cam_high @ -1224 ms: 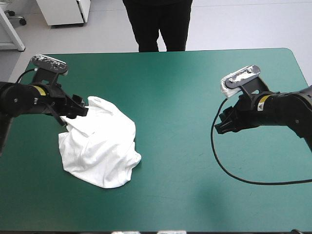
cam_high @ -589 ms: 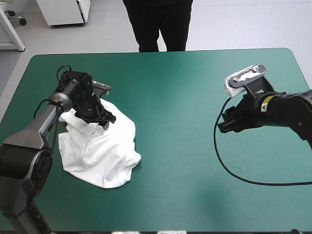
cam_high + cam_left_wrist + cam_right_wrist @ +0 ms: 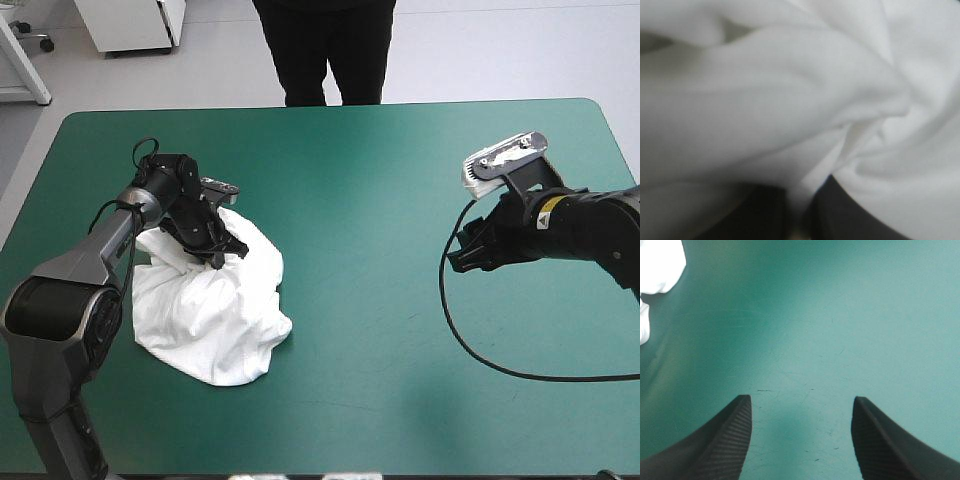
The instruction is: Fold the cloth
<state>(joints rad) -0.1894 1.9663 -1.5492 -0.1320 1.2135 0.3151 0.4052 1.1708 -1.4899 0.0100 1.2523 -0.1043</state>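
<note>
Teal-green table cover (image 3: 400, 160) bears a crumpled white T-shirt (image 3: 215, 320). Left gripper (image 3: 224, 256) pinches a fold (ahead, only cloth); right gripper (image 3: 801, 401) spread, well apart.

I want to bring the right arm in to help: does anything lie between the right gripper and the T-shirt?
Nothing visible does. Only teal-green cover lies between the open right gripper and the crumpled T-shirt. The left gripper sits on the heap's far part, pinching a fold, off that path.
</note>
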